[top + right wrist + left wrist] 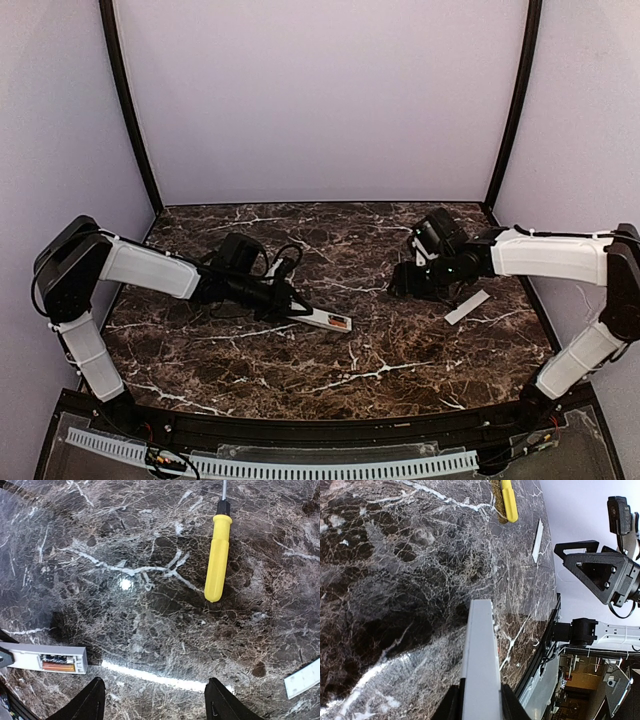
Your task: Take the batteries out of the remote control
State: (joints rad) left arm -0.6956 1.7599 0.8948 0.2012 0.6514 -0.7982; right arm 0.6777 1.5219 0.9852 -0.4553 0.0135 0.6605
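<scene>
My left gripper (288, 301) is shut on the remote control (325, 319), a slim white bar gripped by its long sides and lying low over the marble. The left wrist view has the bar (481, 655) running up from between the jaws of this gripper (480, 706). Its open bay faces up at the free end, with an orange-red battery (57, 666) in it, also a small orange spot (340, 323) from above. My right gripper (408, 283) hovers open to the right of the remote (45, 658), its fingertips (93, 700) spread over bare marble and holding nothing.
A yellow-handled screwdriver (218, 560) lies on the marble beyond my right gripper (157, 706). A flat white cover strip (467, 307) rests at the right, near that arm. Black frame posts and lavender walls close in the table (330, 385).
</scene>
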